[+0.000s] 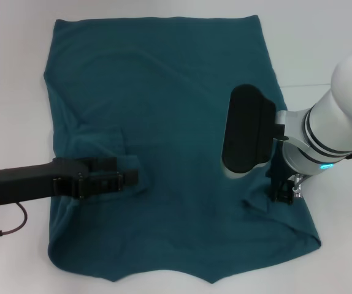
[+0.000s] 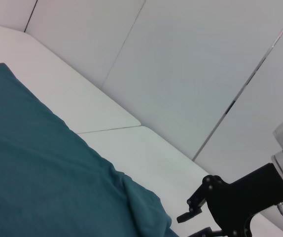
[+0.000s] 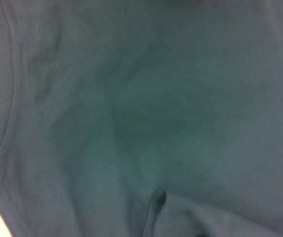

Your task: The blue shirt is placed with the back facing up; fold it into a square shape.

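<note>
White table (image 1: 16, 92); pale wall panels (image 2: 191, 74) behind, dark seams, probably.

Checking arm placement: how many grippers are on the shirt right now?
1. Left gripper is raised above the blue shirt, at its left-centre; right gripper holds it near its right edge.

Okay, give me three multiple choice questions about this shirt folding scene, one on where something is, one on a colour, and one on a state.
1. Where is the left gripper?
A. over the blue shirt
B. off the table
C. touching the right gripper

2. What colour is the shirt?
A. red
B. teal-blue
C. yellow

3. How does the shirt lie?
A. rolled up
B. hanging
C. spread on the table

Answers: 1 A, its black fingers lie above the cloth. 2 B, plain teal-blue fabric. 3 C, it lies spread out, wrinkled near both grippers.
</note>
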`<state>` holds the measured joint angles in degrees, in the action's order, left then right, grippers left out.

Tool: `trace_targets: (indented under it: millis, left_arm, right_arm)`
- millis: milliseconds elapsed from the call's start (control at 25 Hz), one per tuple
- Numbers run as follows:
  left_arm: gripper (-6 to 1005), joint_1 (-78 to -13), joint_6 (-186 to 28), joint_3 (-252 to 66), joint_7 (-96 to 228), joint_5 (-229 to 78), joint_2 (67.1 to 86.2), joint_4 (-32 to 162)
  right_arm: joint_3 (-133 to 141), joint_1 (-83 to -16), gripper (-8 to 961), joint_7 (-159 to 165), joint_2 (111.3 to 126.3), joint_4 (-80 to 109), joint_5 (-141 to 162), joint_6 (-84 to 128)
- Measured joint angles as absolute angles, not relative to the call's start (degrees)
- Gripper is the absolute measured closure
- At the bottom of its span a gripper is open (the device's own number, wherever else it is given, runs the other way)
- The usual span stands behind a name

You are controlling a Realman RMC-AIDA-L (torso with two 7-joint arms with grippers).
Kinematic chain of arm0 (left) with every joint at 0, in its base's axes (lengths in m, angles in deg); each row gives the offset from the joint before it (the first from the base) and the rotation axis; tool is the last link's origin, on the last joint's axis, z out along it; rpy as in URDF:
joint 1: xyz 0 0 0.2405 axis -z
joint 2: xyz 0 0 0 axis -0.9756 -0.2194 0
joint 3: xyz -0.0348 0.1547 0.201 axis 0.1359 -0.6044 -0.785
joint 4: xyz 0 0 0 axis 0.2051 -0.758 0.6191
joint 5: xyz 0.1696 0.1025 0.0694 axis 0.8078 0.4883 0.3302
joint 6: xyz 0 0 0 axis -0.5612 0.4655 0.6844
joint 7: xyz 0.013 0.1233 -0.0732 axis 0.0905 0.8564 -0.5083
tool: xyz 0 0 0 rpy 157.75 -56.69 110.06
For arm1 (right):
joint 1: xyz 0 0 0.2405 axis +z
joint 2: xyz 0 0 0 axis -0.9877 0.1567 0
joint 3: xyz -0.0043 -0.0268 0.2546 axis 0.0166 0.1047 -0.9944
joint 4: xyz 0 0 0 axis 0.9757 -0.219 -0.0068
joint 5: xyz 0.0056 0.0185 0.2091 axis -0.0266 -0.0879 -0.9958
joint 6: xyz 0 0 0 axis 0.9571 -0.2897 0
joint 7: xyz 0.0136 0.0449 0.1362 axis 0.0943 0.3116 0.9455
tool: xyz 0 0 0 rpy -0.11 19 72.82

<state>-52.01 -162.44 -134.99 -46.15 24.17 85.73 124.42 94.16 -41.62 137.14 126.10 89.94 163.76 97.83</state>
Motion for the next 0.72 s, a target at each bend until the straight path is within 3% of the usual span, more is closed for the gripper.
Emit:
trace_targets:
  millis: [400, 720]
  left_arm:
    - [202, -52.0, -162.3, -134.9, -45.8, 24.2, 85.73, 124.3]
    - [202, -51.2, -162.2, -135.1, -45.0, 24.2, 85.65, 124.3]
  right_arm:
    - [86.6, -42.6, 478, 141.6, 125.98, 90.4, 163.8, 94.0]
    - [63.9, -42.8, 235, 148.2, 125.99, 87.3, 163.4, 91.2]
